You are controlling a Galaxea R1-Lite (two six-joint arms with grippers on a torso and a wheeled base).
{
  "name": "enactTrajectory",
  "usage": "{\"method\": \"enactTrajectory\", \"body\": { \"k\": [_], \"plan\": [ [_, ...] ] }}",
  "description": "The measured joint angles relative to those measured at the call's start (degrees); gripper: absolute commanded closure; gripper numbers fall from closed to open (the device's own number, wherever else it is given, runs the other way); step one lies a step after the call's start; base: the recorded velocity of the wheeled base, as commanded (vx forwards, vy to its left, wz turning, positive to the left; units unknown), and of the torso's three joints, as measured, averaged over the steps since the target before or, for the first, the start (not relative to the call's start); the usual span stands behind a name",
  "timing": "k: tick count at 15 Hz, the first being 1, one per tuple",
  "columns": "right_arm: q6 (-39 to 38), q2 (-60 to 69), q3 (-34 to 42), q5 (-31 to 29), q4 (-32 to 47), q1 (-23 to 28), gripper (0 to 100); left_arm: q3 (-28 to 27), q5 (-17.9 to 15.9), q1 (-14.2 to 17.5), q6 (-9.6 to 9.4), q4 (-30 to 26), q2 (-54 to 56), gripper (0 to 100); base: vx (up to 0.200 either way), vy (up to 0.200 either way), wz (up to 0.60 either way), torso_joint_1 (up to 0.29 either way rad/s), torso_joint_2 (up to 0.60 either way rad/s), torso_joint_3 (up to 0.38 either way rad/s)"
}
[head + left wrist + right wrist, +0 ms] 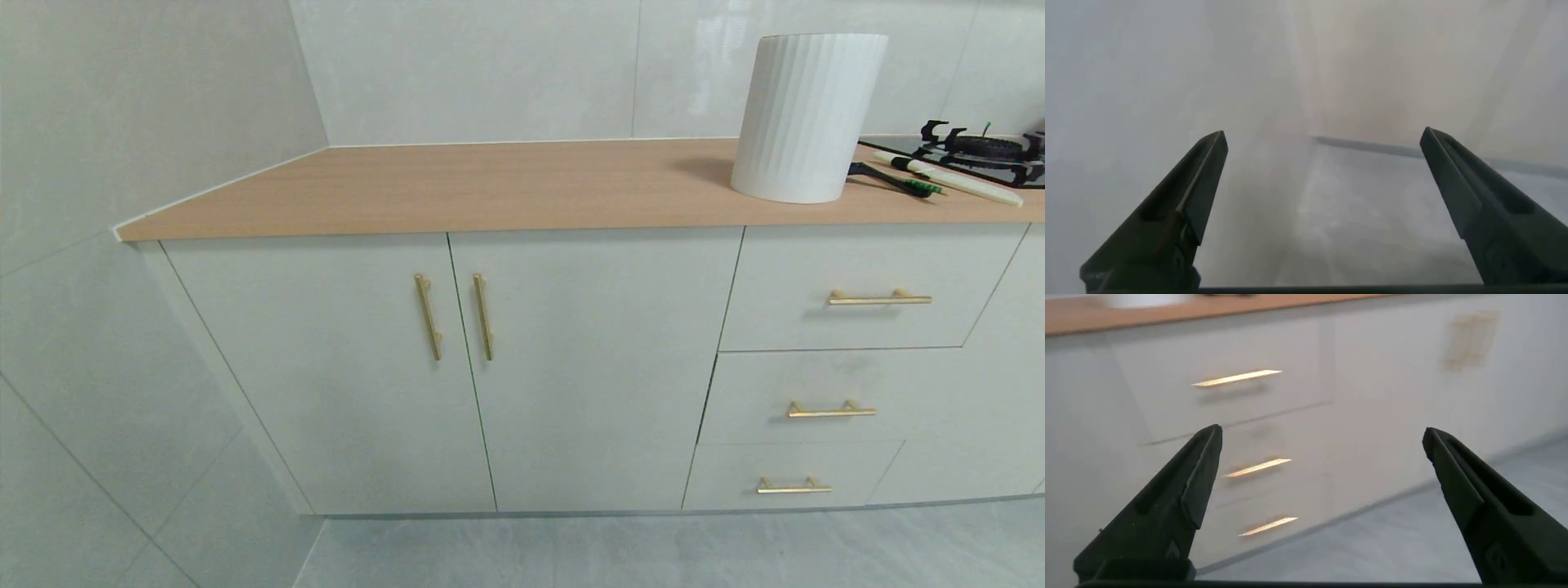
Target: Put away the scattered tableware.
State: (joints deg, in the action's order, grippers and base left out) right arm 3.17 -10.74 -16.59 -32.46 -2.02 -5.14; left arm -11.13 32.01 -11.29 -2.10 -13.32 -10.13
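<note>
Standing on the wooden table point(490, 184) toward its right end, we find a white ribbed container point(808, 118), its inside hidden from us. Just beside it, toward the hob point(980, 149), lie a cream utensil point(971, 184) and a black-and-green utensil point(890, 178). Our left tool point(1324, 133) gapes wide, holding nothing; our right tool point(1322, 429) likewise, facing the drawers point(1208, 404)

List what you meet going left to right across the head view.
Left cabinet door handle → right cabinet door handle → white ribbed container → scattered utensils.
</note>
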Motion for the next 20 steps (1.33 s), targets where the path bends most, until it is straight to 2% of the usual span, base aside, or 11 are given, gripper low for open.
{"method": "enactTrajectory", "body": {
  "k": [2,4,7,9,10,11,13,14,18,20],
  "plan": [
    [1.6,4.8,4.1,0.2,-0.5,4.5,0,3.8,0.5,4.9,0.07,3.9,2.8,0,0.000,0.000,0.00,0.000,0.00,0.000],
    [2.1,7.4,8.4,0.3,-4.4,5.7,0,6.0,-2.2,8.7,-0.66,7.0,6.0,0,0.000,0.000,0.00,0.000,0.00,0.000],
    [2.3,9.8,14.8,8.7,-4.5,5.7,0,9.4,-14.0,10.7,-1.89,14.5,9.0,0,0.000,0.000,0.00,0.000,0.00,0.000],
    [1.3,10.4,16.1,13.9,-1.4,5.6,0,10.5,-25.3,11.0,-0.69,15.2,9.7,0,0.000,0.000,0.00,0.000,0.00,0.000],
    [0.8,10.6,16.3,19.1,-1.8,5.5,0,10.8,-29.3,11.1,0.46,13.3,9.9,0,0.000,0.000,0.00,0.000,0.00,0.000],
    [0.0,10.7,16.3,22.9,-2.0,5.5,0,10.9,-30.0,11.1,1.58,13.2,10.0,0,0.000,0.000,0.00,0.000,0.00,0.000],
    [-3.9,10.7,16.5,29.1,-0.6,5.4,0,11.0,-30.1,11.1,2.19,13.3,10.0,0,0.000,0.000,0.00,0.000,0.00,0.000],
    [-4.6,10.7,16.5,30.0,1.8,5.4,0,11.0,-30.1,11.1,2.19,13.3,10.1,0,0.000,0.000,0.00,0.000,0.00,0.000],
    [-1.8,10.8,16.6,32.1,1.5,5.2,0,11.1,-30.2,11.1,2.02,13.3,10.1,0,0.000,0.000,0.00,0.000,0.00,0.000],
    [-3.8,10.8,16.6,31.7,1.5,5.2,0,11.1,-30.2,11.1,2.19,13.3,10.1,0,0.000,0.000,0.00,0.000,0.00,0.000]
  ]
}}
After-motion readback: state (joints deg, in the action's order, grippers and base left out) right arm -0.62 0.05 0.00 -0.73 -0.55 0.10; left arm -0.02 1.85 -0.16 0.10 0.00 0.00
